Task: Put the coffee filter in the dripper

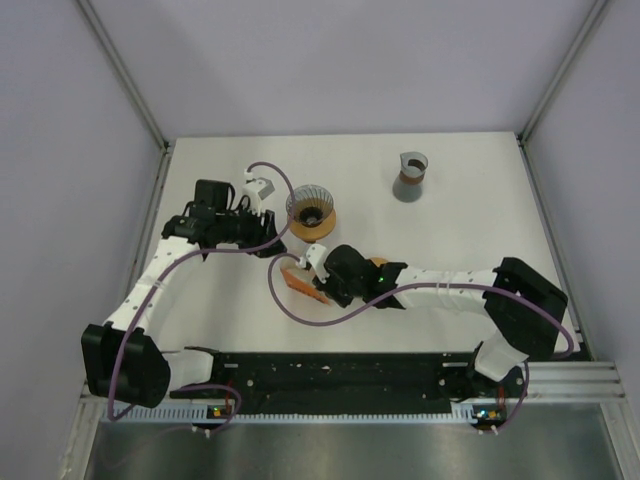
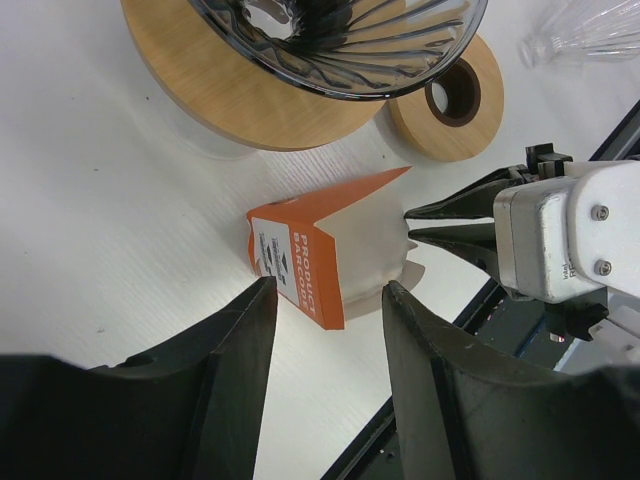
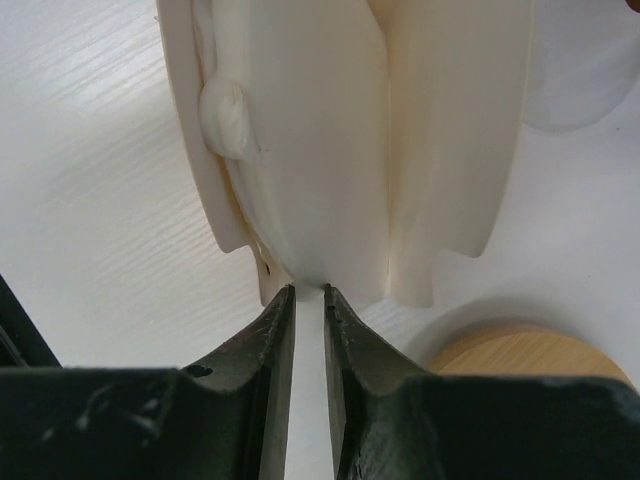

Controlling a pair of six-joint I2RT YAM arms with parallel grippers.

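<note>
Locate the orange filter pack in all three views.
Top external: filter pack centre, below the dripper, at the right pincer's tip.
Left wrist: centre, just beyond the open left pincer.
Right wrist: its white filters fill upper centre.
Shared landmark: right pincer at the pack's edge.

Bright, even light from overhead.
Soft shadow under the filter box; the coffee filter blurs pale against my right lens.

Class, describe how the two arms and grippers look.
The left arm and right arm have white links with black joints and bases. A purple cable loops along each. The left gripper and right gripper are black, each with two tapering fingers.
</note>
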